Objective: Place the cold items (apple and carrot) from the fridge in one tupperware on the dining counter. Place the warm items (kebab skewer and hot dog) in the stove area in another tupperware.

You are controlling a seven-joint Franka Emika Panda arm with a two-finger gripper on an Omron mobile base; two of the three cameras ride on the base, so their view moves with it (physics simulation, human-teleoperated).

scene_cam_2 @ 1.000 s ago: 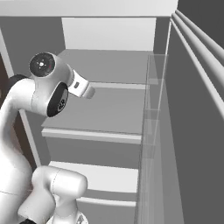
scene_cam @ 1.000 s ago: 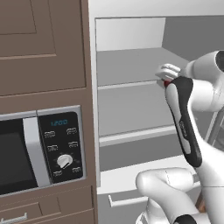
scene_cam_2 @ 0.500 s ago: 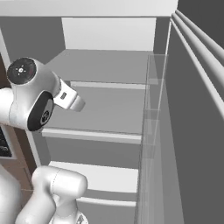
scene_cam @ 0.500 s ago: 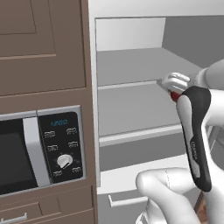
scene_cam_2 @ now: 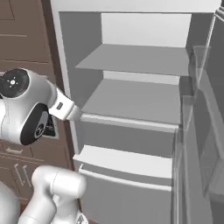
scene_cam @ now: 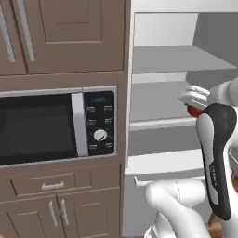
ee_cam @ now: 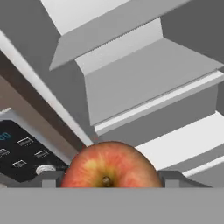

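The apple (ee_cam: 109, 165) sits clamped between the two dark fingertips of the gripper (ee_cam: 109, 179), stem end facing the hand camera, jaws spread wide around it. It hangs out in front of the open fridge (scene_cam_2: 131, 109), level with the middle shelf (scene_cam_2: 135, 100) and just beside the microwave (scene_cam: 56, 125) on the fridge's left. To my eye the carry is what matters: keep the grip firm, swing clear of the fridge wall and head for the dining counter's tupperware.
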